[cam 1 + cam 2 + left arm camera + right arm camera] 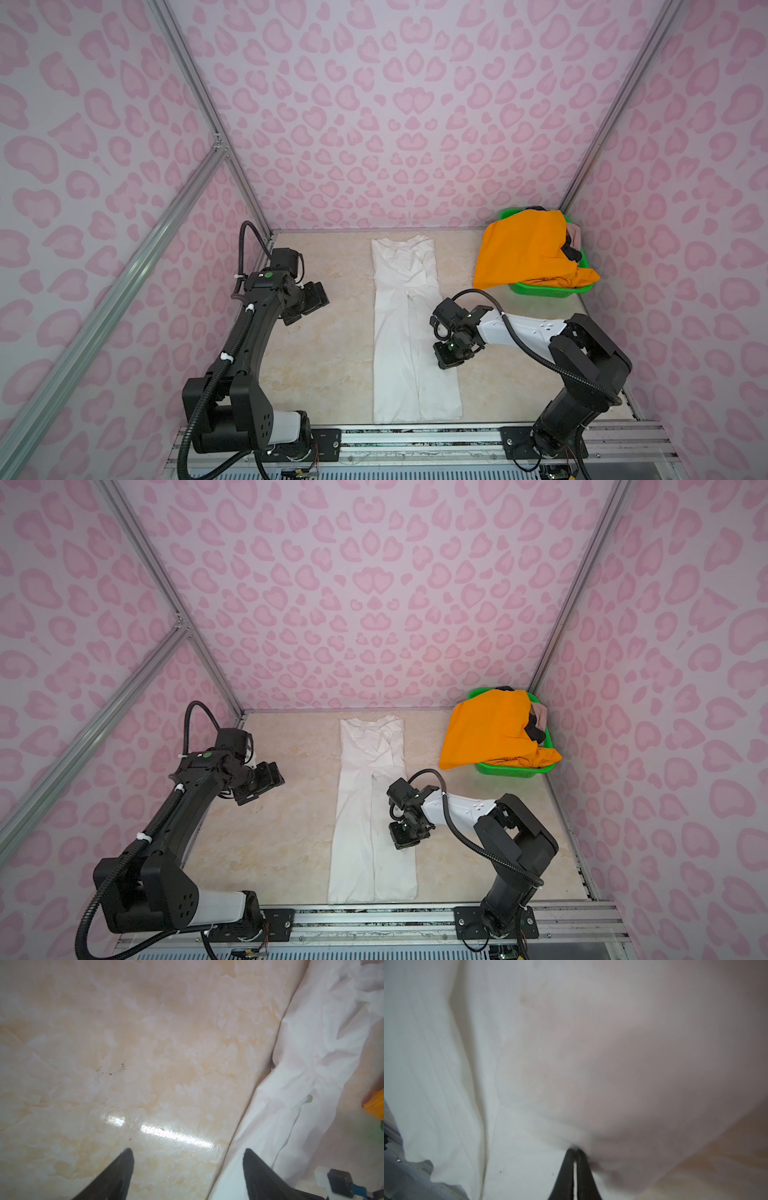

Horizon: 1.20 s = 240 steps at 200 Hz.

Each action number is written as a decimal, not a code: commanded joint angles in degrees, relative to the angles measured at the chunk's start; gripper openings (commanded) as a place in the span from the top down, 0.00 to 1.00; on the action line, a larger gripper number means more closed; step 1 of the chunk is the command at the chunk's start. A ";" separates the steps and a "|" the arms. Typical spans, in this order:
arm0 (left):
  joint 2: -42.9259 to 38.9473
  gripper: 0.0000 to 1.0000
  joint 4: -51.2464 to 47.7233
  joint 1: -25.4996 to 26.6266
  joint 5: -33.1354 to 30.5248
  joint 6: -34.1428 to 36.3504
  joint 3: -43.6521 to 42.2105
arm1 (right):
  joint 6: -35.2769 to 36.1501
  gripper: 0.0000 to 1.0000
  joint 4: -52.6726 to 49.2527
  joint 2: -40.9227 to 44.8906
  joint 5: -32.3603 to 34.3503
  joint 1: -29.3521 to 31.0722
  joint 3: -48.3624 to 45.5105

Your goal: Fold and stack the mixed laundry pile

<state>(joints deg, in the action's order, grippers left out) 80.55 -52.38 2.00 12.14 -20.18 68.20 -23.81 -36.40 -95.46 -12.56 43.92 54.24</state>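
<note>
**Long white fabric garment** (399, 332): laid flat and lengthwise down the middle of the beige marbled worktop (324, 365), running from the far edge to the near edge, shown in both top views (361, 812).

**Right end effector** (575, 1150): set on the garment's right edge about midway along. It is clenched with only a thin slit between its fingers, pinching a lifted, blurred fold of the white cloth.

**Left end effector** (188, 1151): released, fingers spread wide and grasping nothing, above bare worktop just beside the garment's left edge.

**Green plastic mesh basket** (540, 291): far right corner.

**Bright orange fabric shorts** (523, 249): draped over the basket and past its left rim.

**Black knit piece** (571, 251) and **beige-pink cloth piece** (575, 232): tucked at the basket's right side, beside the shorts.
</note>
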 commanded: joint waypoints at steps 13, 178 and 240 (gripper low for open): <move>4.72 0.18 8.83 5.60 1.79 -3.63 -0.23 | 8.33 0.81 -7.96 2.53 1.16 -2.69 7.49; 44.26 0.63 24.94 20.99 1.49 -9.75 28.76 | 12.47 0.60 -4.54 -46.24 -5.18 -19.01 71.44; 47.51 0.74 23.26 21.82 -3.43 -12.68 28.08 | 11.32 0.93 -0.52 -44.29 -5.86 -19.73 65.49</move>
<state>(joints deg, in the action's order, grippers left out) 127.42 -27.92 23.77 11.99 -31.35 96.12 -11.42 -38.87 -142.28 -18.00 24.73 123.79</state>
